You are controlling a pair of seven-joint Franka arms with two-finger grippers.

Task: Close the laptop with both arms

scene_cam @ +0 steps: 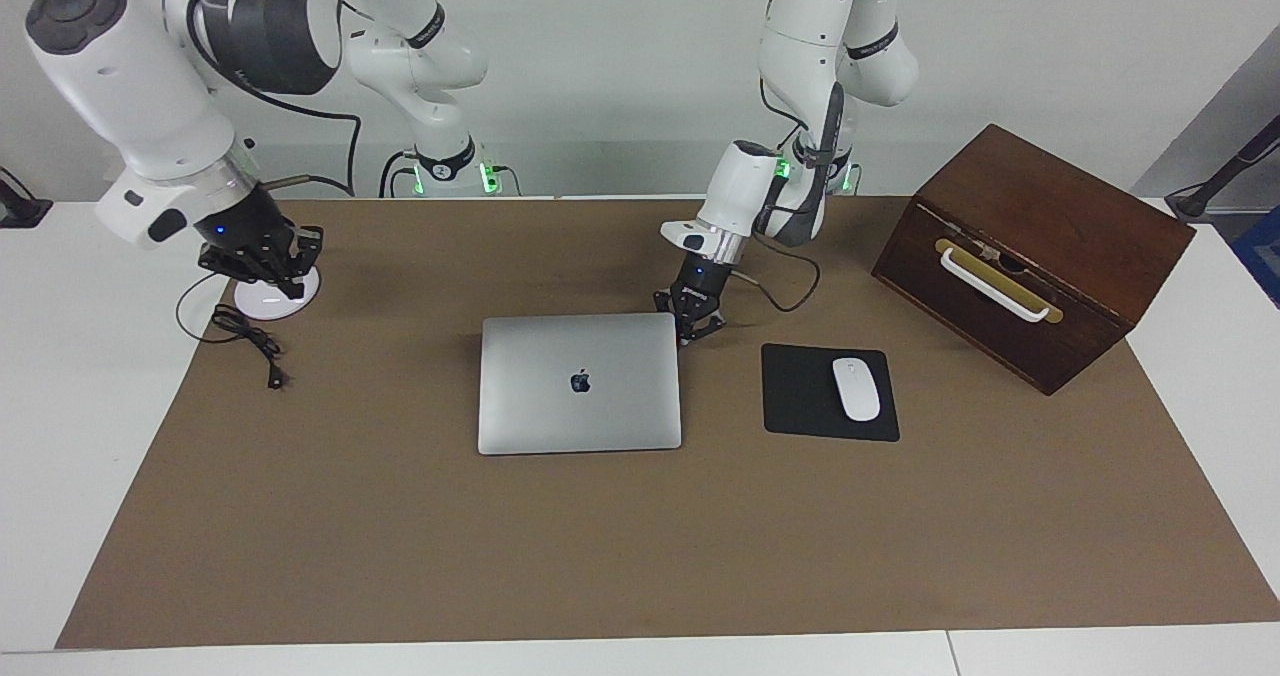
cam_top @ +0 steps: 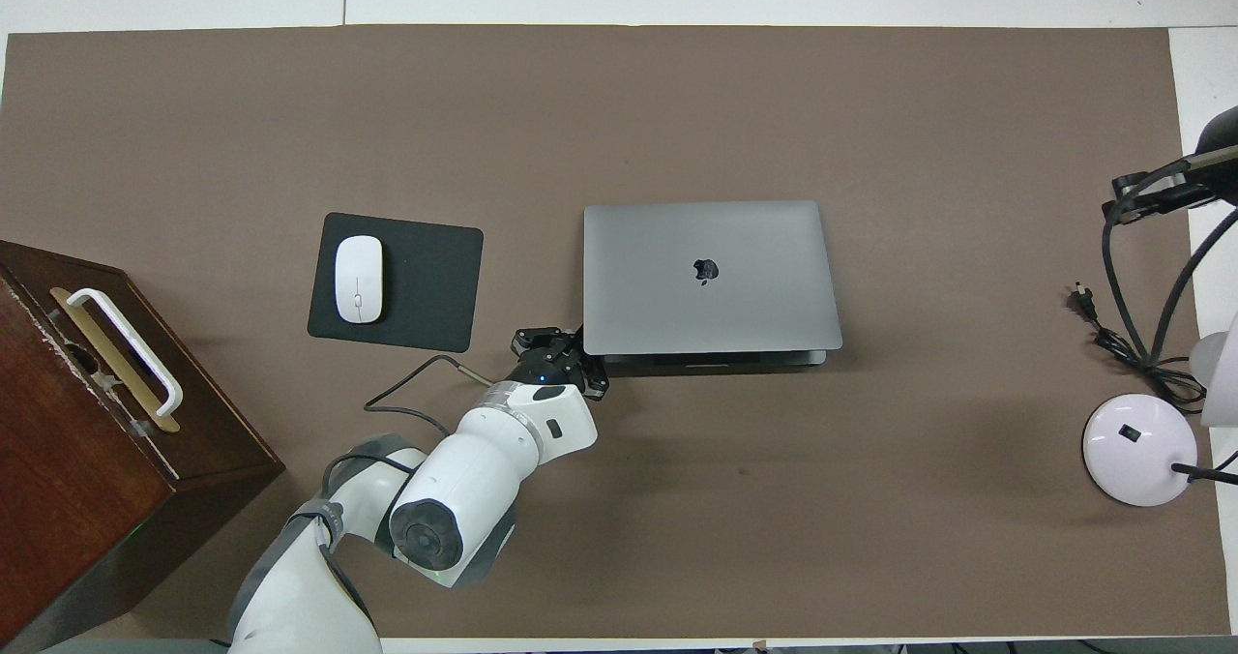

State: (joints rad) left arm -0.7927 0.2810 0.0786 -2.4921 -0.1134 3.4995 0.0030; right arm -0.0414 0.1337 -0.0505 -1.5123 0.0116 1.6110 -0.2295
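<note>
The silver-grey laptop (scene_cam: 580,383) (cam_top: 711,277) lies in the middle of the brown mat, its lid with the apple logo down almost flat. In the overhead view a thin dark gap shows between lid and base along the edge nearer the robots. My left gripper (scene_cam: 692,324) (cam_top: 566,356) is shut and low at the laptop's corner nearest the robots, toward the left arm's end, right against the lid's edge. My right gripper (scene_cam: 262,261) hangs high above the table near a white round lamp base (scene_cam: 278,299) (cam_top: 1136,448), well away from the laptop.
A black mouse pad (scene_cam: 805,396) (cam_top: 416,286) with a white mouse (scene_cam: 856,388) (cam_top: 358,279) lies beside the laptop. A brown wooden box (scene_cam: 1030,256) (cam_top: 87,422) with a white handle stands toward the left arm's end. A black cable (scene_cam: 250,341) (cam_top: 1112,340) lies by the lamp base.
</note>
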